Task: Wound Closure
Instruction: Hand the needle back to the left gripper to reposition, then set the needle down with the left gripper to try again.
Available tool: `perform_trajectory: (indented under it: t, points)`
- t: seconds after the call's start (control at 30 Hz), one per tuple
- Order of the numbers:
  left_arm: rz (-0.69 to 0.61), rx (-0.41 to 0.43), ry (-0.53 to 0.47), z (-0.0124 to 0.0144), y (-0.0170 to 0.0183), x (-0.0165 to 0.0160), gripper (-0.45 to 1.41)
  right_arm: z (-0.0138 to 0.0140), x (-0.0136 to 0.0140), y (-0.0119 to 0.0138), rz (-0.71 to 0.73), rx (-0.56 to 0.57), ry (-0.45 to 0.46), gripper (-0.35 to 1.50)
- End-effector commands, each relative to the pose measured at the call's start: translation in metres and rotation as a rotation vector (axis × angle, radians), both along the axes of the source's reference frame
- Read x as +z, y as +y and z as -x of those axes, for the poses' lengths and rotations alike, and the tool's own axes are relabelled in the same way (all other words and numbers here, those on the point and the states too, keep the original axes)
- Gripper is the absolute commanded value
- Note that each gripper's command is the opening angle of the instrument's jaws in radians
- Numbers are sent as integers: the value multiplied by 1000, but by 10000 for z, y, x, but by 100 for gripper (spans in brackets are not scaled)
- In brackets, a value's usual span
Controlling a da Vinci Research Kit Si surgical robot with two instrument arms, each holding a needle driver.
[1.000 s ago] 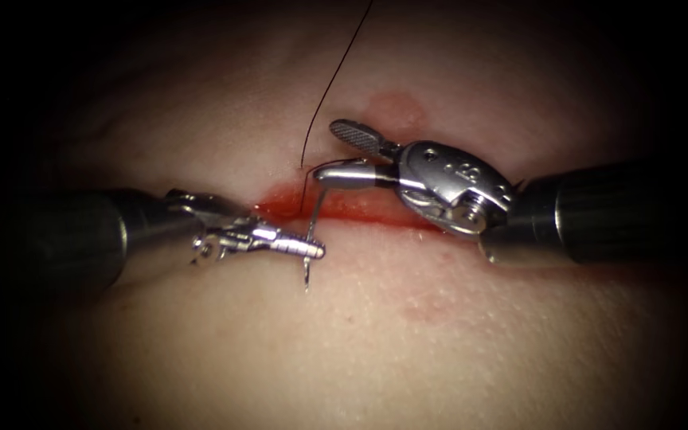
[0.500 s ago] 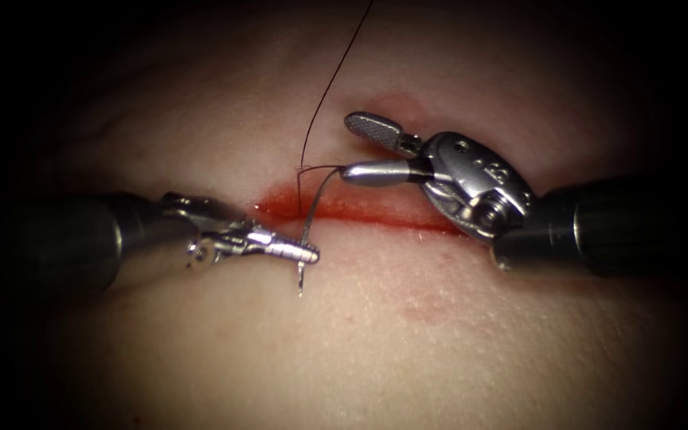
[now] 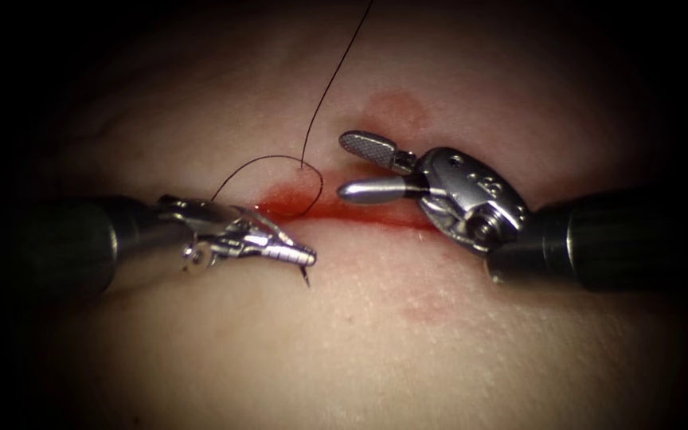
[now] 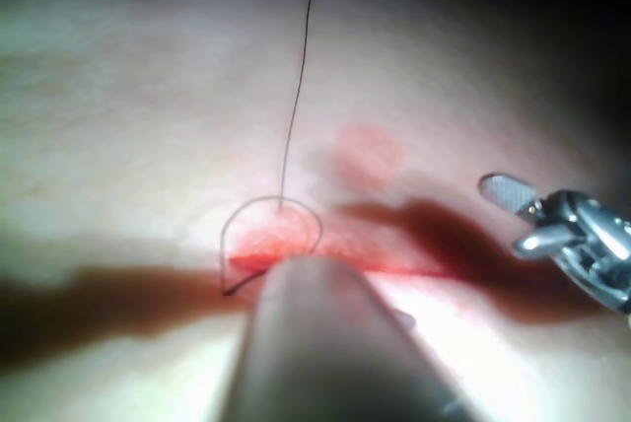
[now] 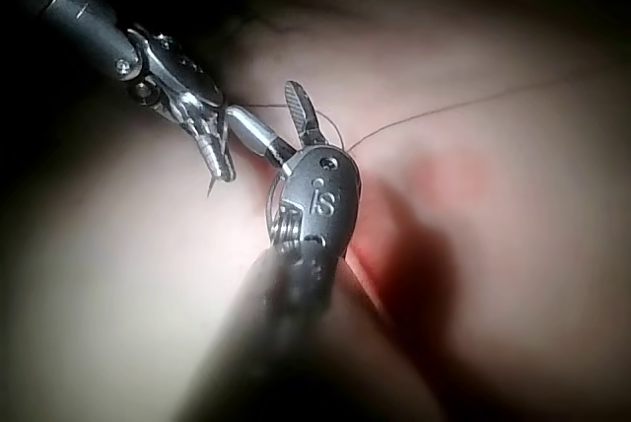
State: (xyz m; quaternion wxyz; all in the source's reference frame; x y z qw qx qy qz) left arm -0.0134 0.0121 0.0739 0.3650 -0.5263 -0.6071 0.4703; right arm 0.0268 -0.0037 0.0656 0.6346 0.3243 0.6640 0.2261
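The cut runs across the tissue, wet with red fluid at its left end. My left tool is shut on the needle close to its point. The short point sticks out below the jaws, free of the tissue. Black thread comes down to the far edge of the cut. It loops over the cut's left end toward my left tool. My right tool stands open over the cut, holding nothing. The left wrist view has the thread loop and the right tool.
A pale red mark lies on the far side of the cut and a fainter one on the near side. The right wrist view has my right tool open beside the left tool.
The thread end of the needle in my left tool has swung over toward that tool's shaft. Thread followed and now forms a loop. My right tool backed off to the right, still open.
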Motion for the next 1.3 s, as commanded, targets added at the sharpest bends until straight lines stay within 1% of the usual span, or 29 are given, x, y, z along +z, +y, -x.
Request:
perform_trajectory:
  t: [0.03,0.07,0.1,0.17,0.23,0.27,0.3,0.33,0.5,0.53,0.57,0.6,0.63,0.7,0.73,0.77,0.8,0.83,0.87,0.9,0.93,0.97,1.1,1.13,1.17,1.23,1.3]
  points:
    - [-1,1,-1,6,-1,7,-35,-5,-1,-4,-3,1,26,148]
    - [-1,1,-1,6,-1,7,-35,-5,-1,-4,-3,1,26,148]
    - [10,-3,-3,6,-1,7,-35,-4,-7,-3,-4,1,64,148]
    - [15,-6,-4,6,-1,7,-35,-5,-9,-5,1,4,75,148]
    - [15,-6,-4,6,-1,7,-35,-6,-7,-7,9,-14,51,148]
    - [16,-4,-4,6,-2,7,-35,-7,-4,-9,23,-30,15,148]
    - [16,-4,-4,6,-2,7,-35,-7,-4,-9,23,-30,15,148]
    - [20,-9,-6,6,-2,7,-35,-8,-2,-11,29,-36,-11,148]
    - [40,-12,-12,9,-2,6,-35,-16,11,-12,73,-56,-266,148]
    - [59,-6,-16,11,-2,6,-35,-20,15,-13,86,-123,-327,119]
    - [79,0,-19,12,-3,7,-35,-25,16,-15,95,-167,-370,101]
    - [79,0,-19,12,-3,7,-35,-25,16,-15,95,-167,-370,101]
    - [84,12,-20,13,-6,7,-35,-28,16,-15,95,-170,-371,91]
    - [88,20,-17,13,-7,7,-35,-28,16,-14,87,-171,-370,91]
    - [109,57,16,17,-13,10,-35,-27,14,-10,93,-144,-394,108]
    - [109,57,16,17,-13,10,-35,-27,14,-10,93,-144,-394,108]
    - [133,106,56,20,-18,12,-8,-25,13,-7,92,-112,-420,121]
    - [133,106,56,20,-18,12,-8,-25,13,-7,92,-112,-420,121]
    - [140,120,70,22,-19,12,7,-24,12,-6,91,-105,-428,130]
    - [147,132,83,24,-20,13,18,-24,12,-5,86,-92,-440,133]
    - [150,135,88,27,-21,14,26,-23,11,-3,79,-74,-459,141]
    - [150,134,88,28,-20,15,31,-23,11,-2,81,-66,-468,143]
    - [169,130,82,31,-19,20,37,-24,12,-1,81,-51,-483,146]
    - [193,104,108,34,-17,30,42,-24,12,-1,87,-51,-483,146]
    - [203,92,130,33,-17,34,41,-24,12,-1,87,-51,-483,146]
    - [209,75,158,29,-16,40,40,-23,12,-1,87,-51,-483,146]
    - [224,62,181,15,-21,49,38,-22,13,-1,93,-52,-483,146]
